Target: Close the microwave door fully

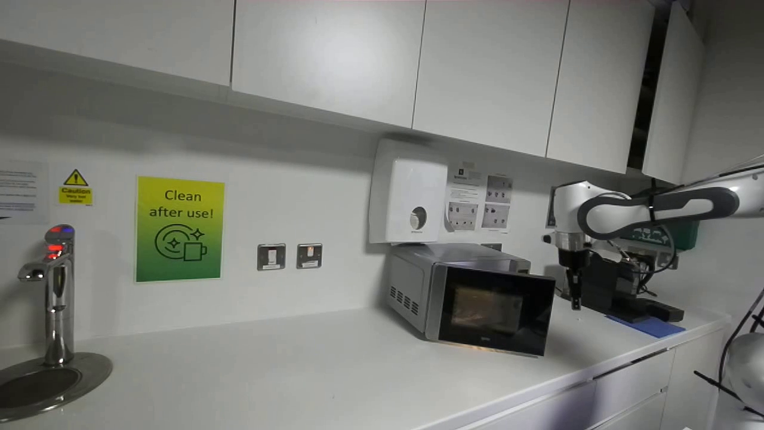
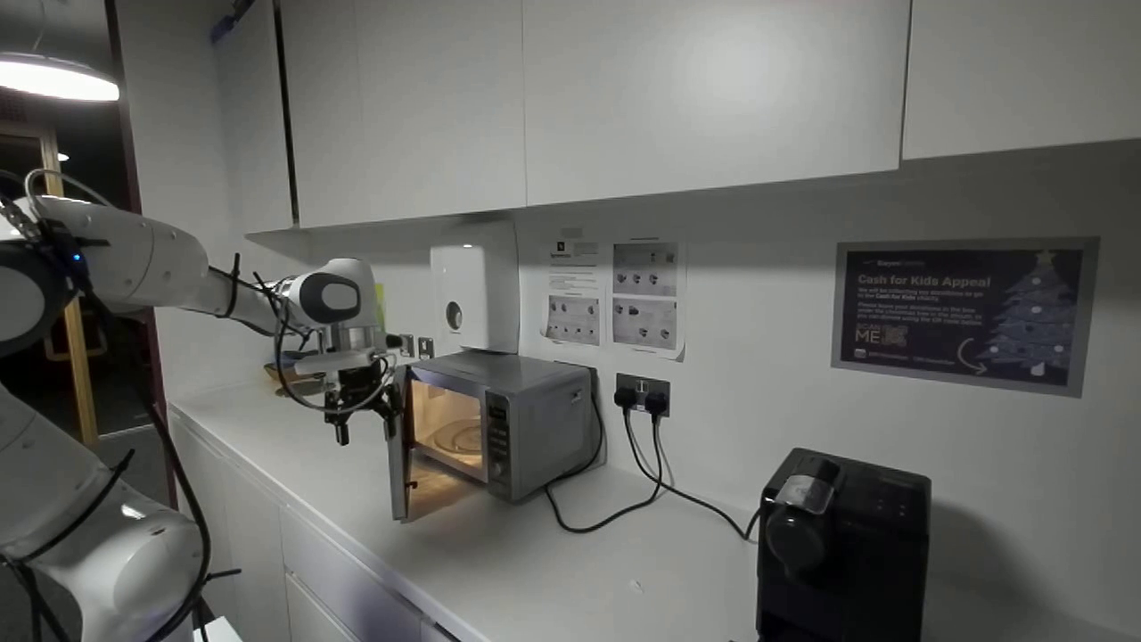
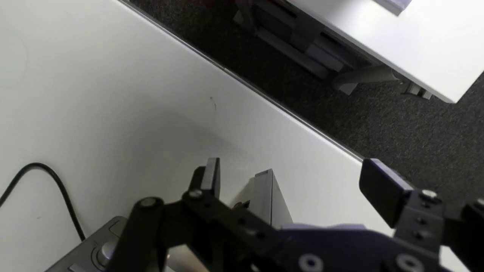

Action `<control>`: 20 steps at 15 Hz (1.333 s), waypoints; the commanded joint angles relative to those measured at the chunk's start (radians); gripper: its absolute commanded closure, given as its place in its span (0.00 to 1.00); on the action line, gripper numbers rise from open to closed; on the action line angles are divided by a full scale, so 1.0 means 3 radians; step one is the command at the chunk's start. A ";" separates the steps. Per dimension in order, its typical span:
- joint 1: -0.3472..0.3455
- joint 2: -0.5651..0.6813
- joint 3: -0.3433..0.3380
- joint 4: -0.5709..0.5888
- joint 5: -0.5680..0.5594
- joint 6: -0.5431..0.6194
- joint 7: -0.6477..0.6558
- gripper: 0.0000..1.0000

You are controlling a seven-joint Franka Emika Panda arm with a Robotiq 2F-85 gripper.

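The silver-grey microwave (image 1: pixel 409 283) stands on the counter with its interior lit, as an exterior view shows (image 2: pixel 548 428). Its door (image 1: pixel 495 310) is ajar, swung out from the front; from the far end I see the free edge of the door panel (image 2: pixel 400 473). My gripper (image 2: pixel 365 430) points down at that free edge. In the wrist view the grey door edge (image 3: pixel 261 200) lies between the spread fingers of my gripper (image 3: pixel 292 166), nearer the left finger, with gaps on both sides. Whether the fingertips reach below the door's top is hard to tell.
A white dispenser (image 1: pixel 409 191) hangs on the wall above the microwave, under wall cabinets (image 1: pixel 489 71). A black coffee machine (image 2: pixel 842 553) stands farther along the counter. Black power cables (image 2: pixel 615 517) trail behind the microwave. The counter's front edge (image 3: pixel 242 81) runs close by the gripper.
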 commanded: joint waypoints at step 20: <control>-0.0504 0.0258 0.0233 0.0146 -0.0050 0.0290 0.1798 0.00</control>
